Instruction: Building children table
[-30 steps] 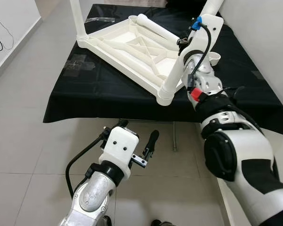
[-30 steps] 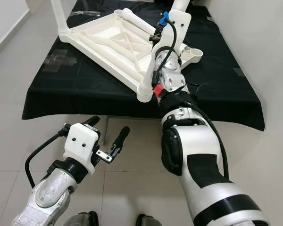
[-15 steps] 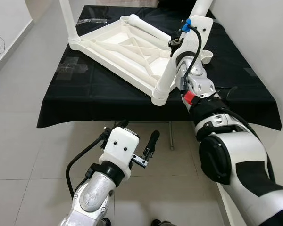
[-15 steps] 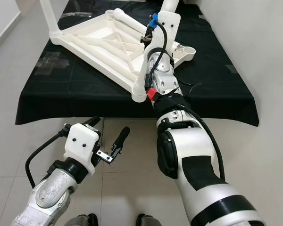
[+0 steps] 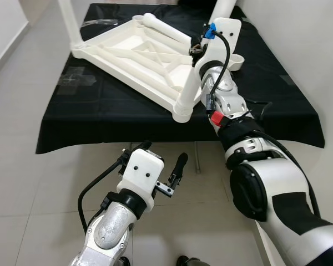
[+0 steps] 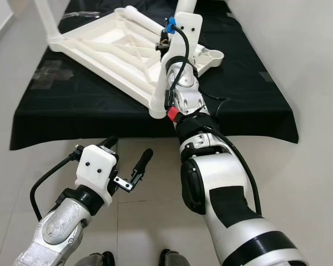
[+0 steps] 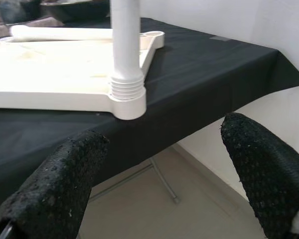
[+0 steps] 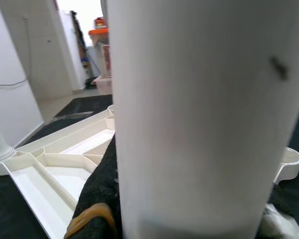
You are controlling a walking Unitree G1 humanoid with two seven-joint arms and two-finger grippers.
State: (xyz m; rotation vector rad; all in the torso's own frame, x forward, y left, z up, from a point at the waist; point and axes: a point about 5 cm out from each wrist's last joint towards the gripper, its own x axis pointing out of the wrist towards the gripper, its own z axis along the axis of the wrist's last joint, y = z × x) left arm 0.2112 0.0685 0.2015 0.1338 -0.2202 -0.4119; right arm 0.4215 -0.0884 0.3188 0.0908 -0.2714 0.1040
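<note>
The left gripper (image 5: 162, 160) hangs open in front of the front edge of the black-draped table (image 5: 105, 119) – on which the white tabletop (image 5: 139, 61) lies upside down, near its middle – while the right gripper (image 5: 197, 47) is clamped on the leg (image 5: 191, 91) at the tabletop's nearest corner.

No writing, label, brand, number or sign can be read anywhere in these pictures. The white plastic table top (image 5: 139, 58), its legs and the black cloth (image 5: 100, 111) on the bench carry no print that can be made out. The robot's arm casings are unmarked too; a red band (image 5: 216, 117) and a blue clip (image 5: 211, 30) on the right arm show colour but no lettering.
</note>
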